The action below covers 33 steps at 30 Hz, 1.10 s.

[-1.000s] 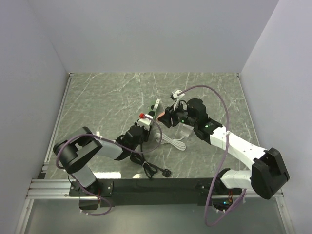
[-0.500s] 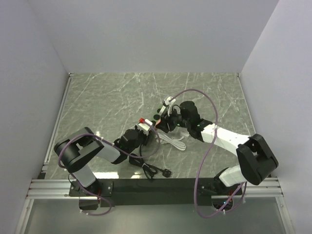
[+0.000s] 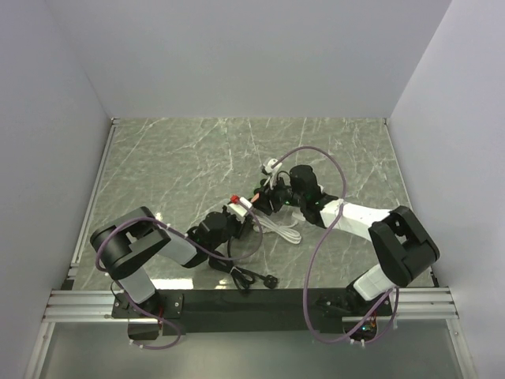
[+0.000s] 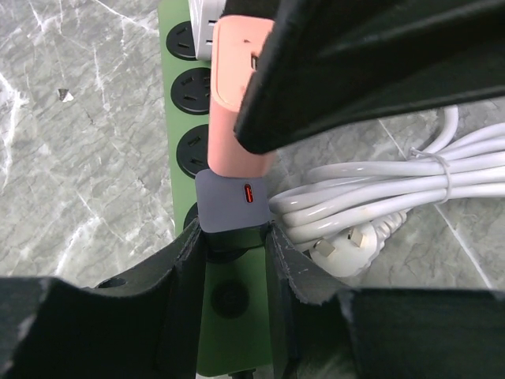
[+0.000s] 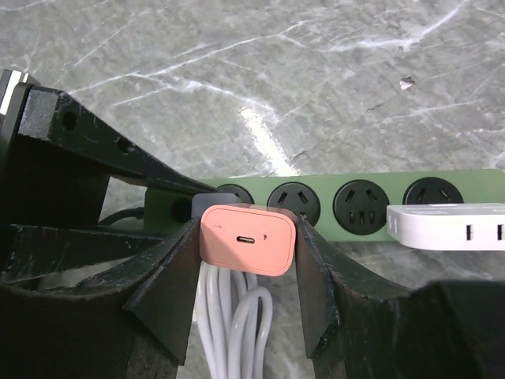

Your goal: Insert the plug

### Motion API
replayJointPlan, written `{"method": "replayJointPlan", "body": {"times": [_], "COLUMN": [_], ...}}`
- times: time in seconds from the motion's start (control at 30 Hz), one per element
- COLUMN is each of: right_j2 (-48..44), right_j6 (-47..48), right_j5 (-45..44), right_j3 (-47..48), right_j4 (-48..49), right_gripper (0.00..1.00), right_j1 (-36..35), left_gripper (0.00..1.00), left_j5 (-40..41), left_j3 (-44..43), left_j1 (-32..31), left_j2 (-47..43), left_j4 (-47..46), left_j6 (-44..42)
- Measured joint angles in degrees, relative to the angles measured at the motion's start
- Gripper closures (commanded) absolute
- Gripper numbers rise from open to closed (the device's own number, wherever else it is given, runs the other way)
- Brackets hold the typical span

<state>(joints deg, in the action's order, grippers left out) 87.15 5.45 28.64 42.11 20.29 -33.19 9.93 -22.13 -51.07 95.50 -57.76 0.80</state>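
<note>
A green power strip (image 5: 325,207) with black sockets lies on the marble table, and also shows in the left wrist view (image 4: 237,332). My left gripper (image 4: 235,260) is shut on a grey plug with a red USB port, at the strip's end. My right gripper (image 5: 247,229) is shut on a pink plug (image 5: 247,241), its USB port facing the camera. The pink plug (image 4: 241,103) sits over the sockets beside the grey plug. I cannot tell whether its prongs are in. In the top view both grippers (image 3: 229,221) (image 3: 264,201) meet mid-table.
A white adapter (image 5: 450,227) sits plugged into the strip's far end. A coiled white cable (image 4: 371,197) with a white plug (image 4: 355,245) lies beside the strip. The strip's black cord and plug (image 3: 252,276) lie near the table's front edge.
My right gripper has moved left and down with the pink plug, onto the strip. My left gripper and the strip's end have shifted slightly toward the front.
</note>
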Motion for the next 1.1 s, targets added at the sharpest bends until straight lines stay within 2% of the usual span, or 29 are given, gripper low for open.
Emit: {"method": "replayJointPlan", "body": {"times": [0.23, 0.47, 0.77, 1.1], "right_j2": [0.92, 5.73, 6.29, 6.08], "right_j6": [0.0, -0.02, 0.33, 0.37], "right_j5": [1.07, 1.55, 4.98, 4.31], "right_j3": [0.07, 2.56, 3.8, 3.96], "right_j4": [1.09, 1.4, -0.5, -1.55], "right_gripper": [1.0, 1.0, 1.0, 1.0], "right_j1": [2.84, 4.17, 4.33, 4.31], "left_gripper": [0.99, 0.99, 0.99, 0.99], "left_j5": [-0.07, -0.07, -0.15, -0.24], "left_j3": [-0.94, -1.42, -2.12, -2.43], "left_j1": [-0.68, -0.83, -0.94, -0.94], "left_j2": [0.85, 1.33, 1.86, 1.9], "left_j4": [0.2, 0.31, 0.39, 0.81], "left_j6": [0.04, 0.15, 0.28, 0.31]}}
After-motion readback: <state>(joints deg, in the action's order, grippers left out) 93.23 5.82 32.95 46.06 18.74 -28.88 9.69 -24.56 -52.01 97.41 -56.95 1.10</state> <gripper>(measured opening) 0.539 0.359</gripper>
